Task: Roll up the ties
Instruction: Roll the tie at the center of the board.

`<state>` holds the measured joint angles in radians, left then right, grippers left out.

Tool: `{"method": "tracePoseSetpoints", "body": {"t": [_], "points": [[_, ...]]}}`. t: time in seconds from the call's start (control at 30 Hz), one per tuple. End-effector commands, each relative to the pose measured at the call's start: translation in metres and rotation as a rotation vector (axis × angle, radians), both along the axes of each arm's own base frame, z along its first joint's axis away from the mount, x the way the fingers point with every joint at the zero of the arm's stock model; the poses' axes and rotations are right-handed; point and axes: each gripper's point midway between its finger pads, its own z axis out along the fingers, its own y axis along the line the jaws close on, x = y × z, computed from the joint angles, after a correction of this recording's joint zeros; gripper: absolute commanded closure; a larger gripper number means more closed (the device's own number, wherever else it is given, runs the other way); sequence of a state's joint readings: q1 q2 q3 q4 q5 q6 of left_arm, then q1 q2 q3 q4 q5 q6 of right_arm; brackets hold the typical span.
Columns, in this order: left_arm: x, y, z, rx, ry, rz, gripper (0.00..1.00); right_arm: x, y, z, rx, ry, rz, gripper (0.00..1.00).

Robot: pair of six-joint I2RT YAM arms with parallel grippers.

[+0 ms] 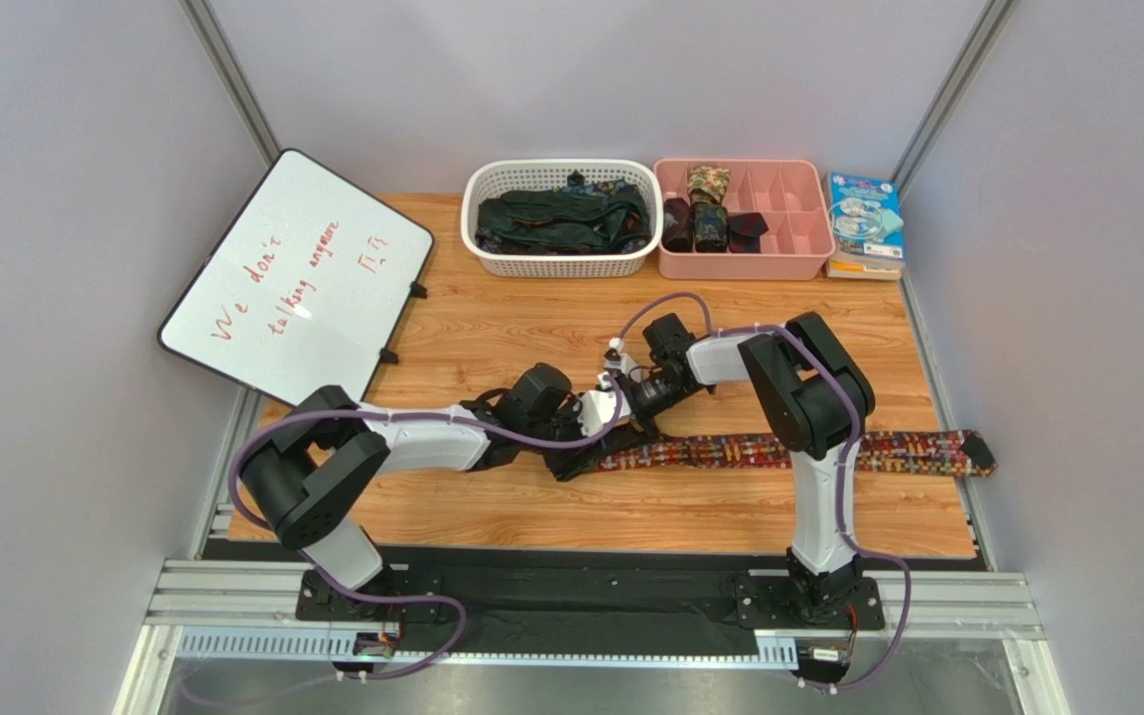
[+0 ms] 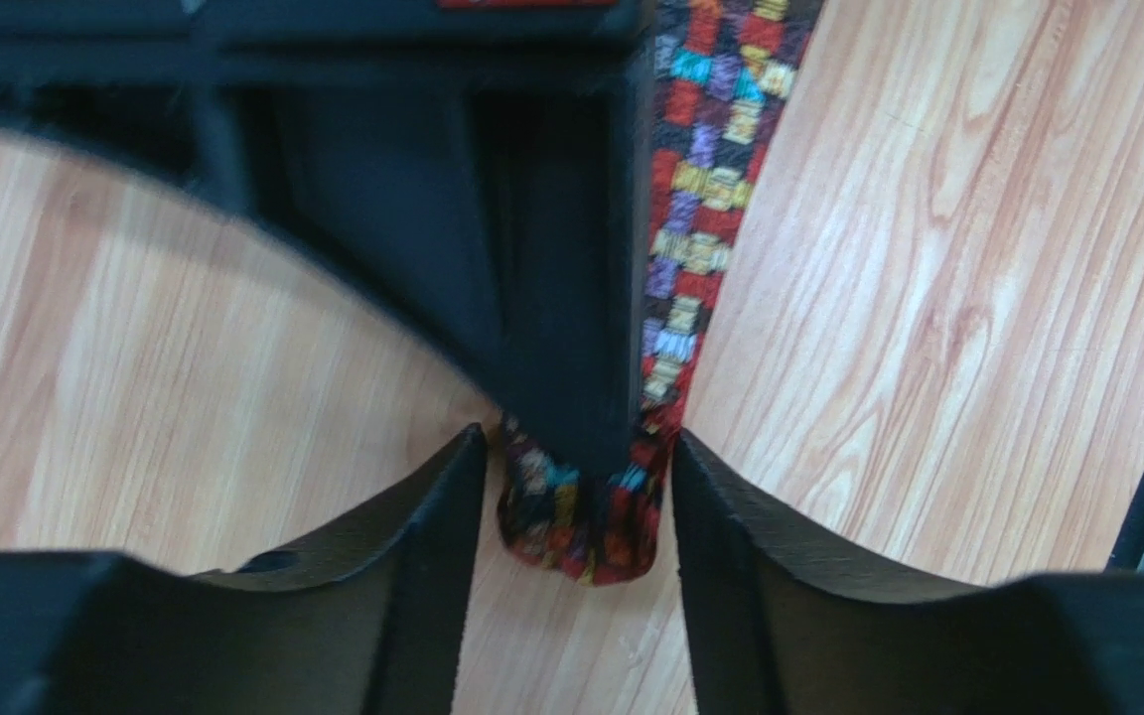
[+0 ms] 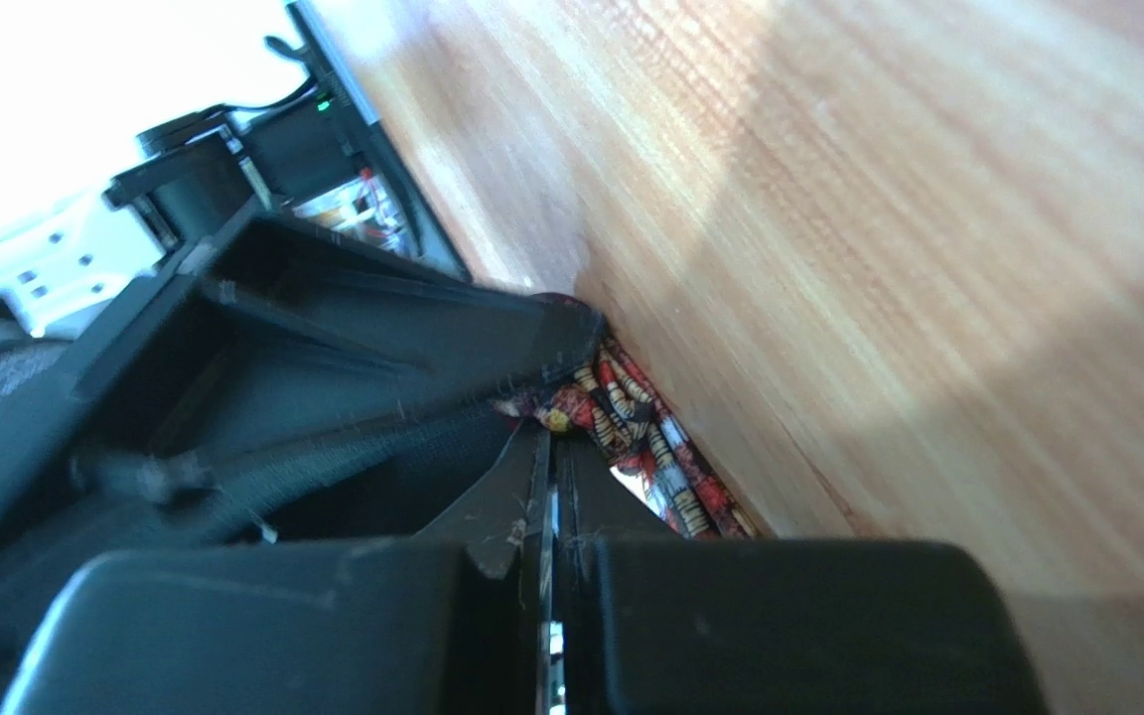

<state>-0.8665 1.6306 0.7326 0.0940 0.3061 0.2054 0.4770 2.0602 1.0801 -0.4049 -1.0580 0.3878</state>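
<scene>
The patterned red-orange-yellow tie [image 1: 802,450] lies flat across the wooden table, its wide end at the right. Its narrow left end [image 2: 593,522] is bunched into a small fold. My left gripper [image 1: 590,428] is open and its two fingers straddle that folded end [image 2: 572,441]. My right gripper [image 1: 632,396] is shut, and its closed fingers [image 2: 563,298] lie on top of the tie's end between the left fingers. In the right wrist view the shut tips [image 3: 548,432] touch the tie [image 3: 638,432].
A white basket [image 1: 560,262] holding dark ties stands at the back. Beside it is a pink divided tray [image 1: 795,265] with rolled ties [image 1: 708,201]. A whiteboard [image 1: 302,276] leans at the left. A small book [image 1: 865,221] lies at the back right.
</scene>
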Motion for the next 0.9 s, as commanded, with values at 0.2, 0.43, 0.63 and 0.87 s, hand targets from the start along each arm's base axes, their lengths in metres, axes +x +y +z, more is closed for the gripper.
{"method": "tracePoseSetpoints", "body": {"t": [0.2, 0.43, 0.63, 0.87], "points": [[0.002, 0.006, 0.034, -0.331, -0.051, 0.04, 0.35, 0.0, -0.021, -0.037, 0.018, -0.008, -0.014, 1.0], [0.001, -0.008, 0.019, -0.366, -0.017, -0.001, 0.34, -0.001, -0.033, -0.049, -0.009, 0.048, -0.051, 1.0], [0.0, -0.014, 0.008, -0.362, -0.039, -0.05, 0.36, -0.004, -0.044, -0.058, -0.039, 0.078, -0.07, 1.0], [-0.004, -0.013, 0.0, -0.228, -0.097, -0.152, 0.69, 0.0, -0.041, -0.051, -0.019, 0.044, -0.06, 1.0]]}}
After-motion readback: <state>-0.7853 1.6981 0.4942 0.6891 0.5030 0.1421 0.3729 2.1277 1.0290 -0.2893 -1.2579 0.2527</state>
